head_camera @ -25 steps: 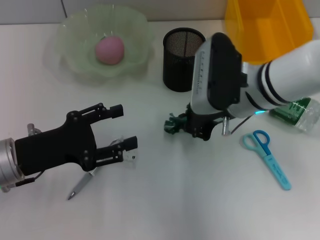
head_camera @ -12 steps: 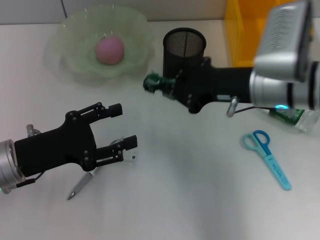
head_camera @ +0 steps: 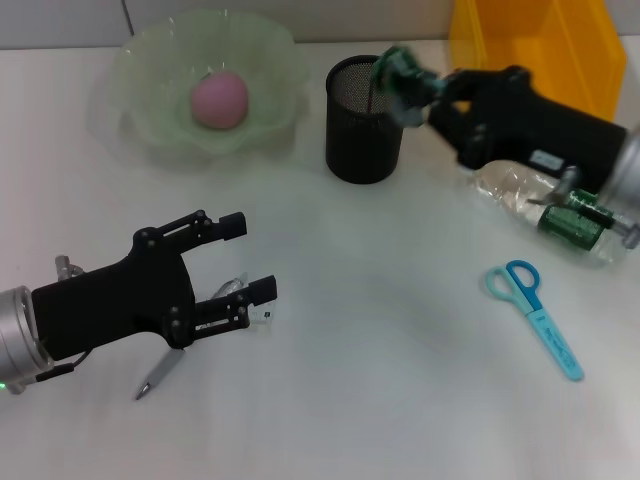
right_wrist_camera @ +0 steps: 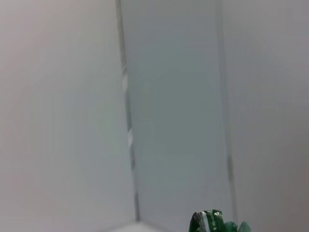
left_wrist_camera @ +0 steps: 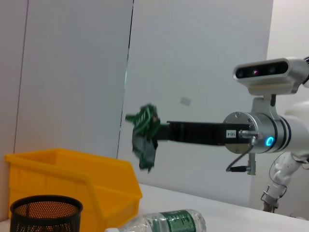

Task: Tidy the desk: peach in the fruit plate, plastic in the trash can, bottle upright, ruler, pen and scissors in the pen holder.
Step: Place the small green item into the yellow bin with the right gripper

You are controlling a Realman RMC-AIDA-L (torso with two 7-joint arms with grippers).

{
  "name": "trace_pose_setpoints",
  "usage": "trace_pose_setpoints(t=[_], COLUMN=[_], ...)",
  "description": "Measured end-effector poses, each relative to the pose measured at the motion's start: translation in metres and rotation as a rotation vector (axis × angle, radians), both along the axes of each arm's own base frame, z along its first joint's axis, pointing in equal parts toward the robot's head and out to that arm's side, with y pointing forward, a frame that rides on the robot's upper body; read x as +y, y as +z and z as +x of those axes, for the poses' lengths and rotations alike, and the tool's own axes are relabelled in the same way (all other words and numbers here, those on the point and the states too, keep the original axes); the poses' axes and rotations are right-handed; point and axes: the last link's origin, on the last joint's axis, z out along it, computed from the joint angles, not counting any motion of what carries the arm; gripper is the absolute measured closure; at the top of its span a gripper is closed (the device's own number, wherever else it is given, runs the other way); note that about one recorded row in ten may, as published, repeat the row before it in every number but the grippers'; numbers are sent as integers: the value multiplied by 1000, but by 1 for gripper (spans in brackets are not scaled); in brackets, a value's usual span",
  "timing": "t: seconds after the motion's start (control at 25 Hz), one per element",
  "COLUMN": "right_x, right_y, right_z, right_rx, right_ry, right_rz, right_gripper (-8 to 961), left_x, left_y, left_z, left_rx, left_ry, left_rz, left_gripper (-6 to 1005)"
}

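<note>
You are looking at a plain white worktop point(head_camera: 400, 380). At its far left stands the pale green fruit plate point(head_camera: 150, 120), and to the right of it the black mesh pen holder point(head_camera: 365, 125). The yellow trash can point(head_camera: 560, 40) sits at the far right corner. The bottle point(head_camera: 560, 215) lies on its side near the right edge, with the blue scissors point(head_camera: 535, 310) flat on the surface just in front of it. Over on the near left, the pen point(head_camera: 160, 375) lies slanted.
</note>
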Motion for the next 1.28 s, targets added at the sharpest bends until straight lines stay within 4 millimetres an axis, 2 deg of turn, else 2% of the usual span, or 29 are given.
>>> trace_pose_setpoints(t=[0.2,0.56,0.72,0.96,1.28], right_x=[-1,6,12,25,46], right_y=[16,55,71,74,55], right_z=[28,78,93,99,88], right_rx=[107,137,115,97,31], right_ry=[-61,-242,-301,-355,-364], right_rz=[119,323,416,445,392], right_gripper=[906,907,907,906,906], left_x=[-1,-4,-5,-4,-3], left_y=[-2,-4,-5,-7,-6], left_z=[0,-2,-1,2,3], left_rx=[-4,-11,-17,-22,-24], left_ry=[1,12,11,7,2], left_rz=[0,-6,-8,-7,-7], left_gripper=[214,215,215,215,215])
